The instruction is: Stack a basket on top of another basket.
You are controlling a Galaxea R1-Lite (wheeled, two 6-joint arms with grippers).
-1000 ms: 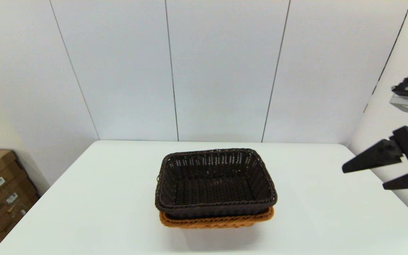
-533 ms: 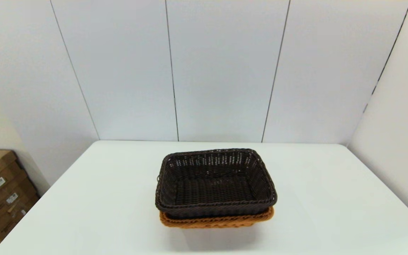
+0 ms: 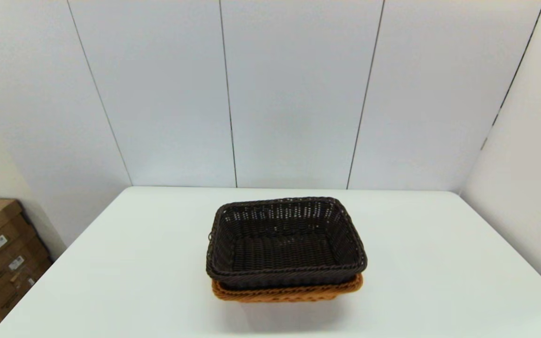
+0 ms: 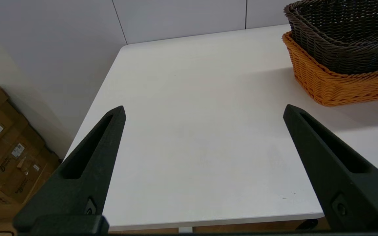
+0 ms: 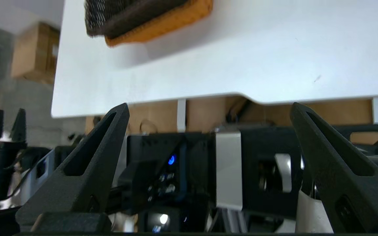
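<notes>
Wicker baskets, two: dark basket point(image 3: 285, 244) nested in orange basket point(image 3: 287, 294); both hands spread, empty.

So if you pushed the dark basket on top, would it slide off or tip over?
Probably neither. The dark brown wicker basket sits nested down inside the orange-tan wicker basket, so that rim would likely catch it, and both might slide together on the smooth white table. Its open weave suggests it is light. It looks low and wide, so tipping seems unlikely.
</notes>
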